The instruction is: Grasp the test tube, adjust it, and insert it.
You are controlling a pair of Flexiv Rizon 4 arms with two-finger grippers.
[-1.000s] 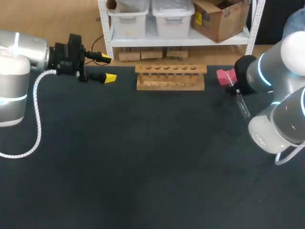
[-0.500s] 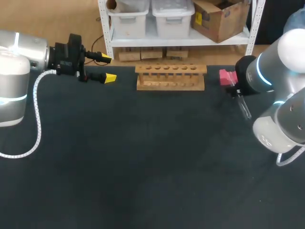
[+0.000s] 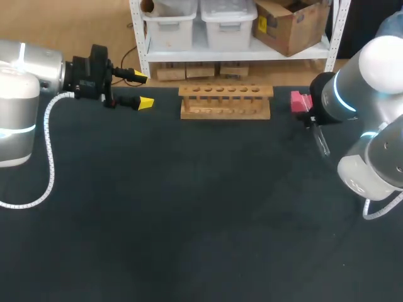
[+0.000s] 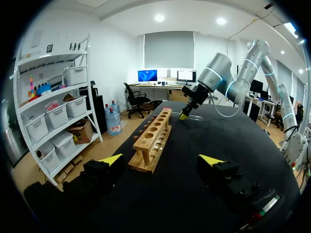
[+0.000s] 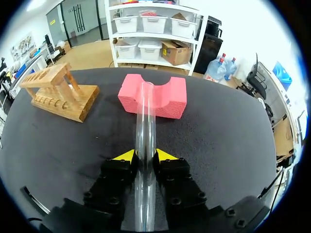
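Right fingers (image 5: 165, 155) clamp the test tube (image 5: 145, 126), pink foam block (image 5: 170, 99) just ahead, wooden rack (image 5: 58, 92) nearby; left fingers (image 4: 111, 160) apart.

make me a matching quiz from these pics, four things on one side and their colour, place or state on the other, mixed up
Things:
1. test tube
2. rack
3. foam block
4. left gripper

Descriptions:
A. open, nothing between its fingers
B. pink, lying on the table beside the rack
C. clear, held by the right gripper
D. wooden, standing at the table's far edge

Pairs: 1-C, 2-D, 3-B, 4-A
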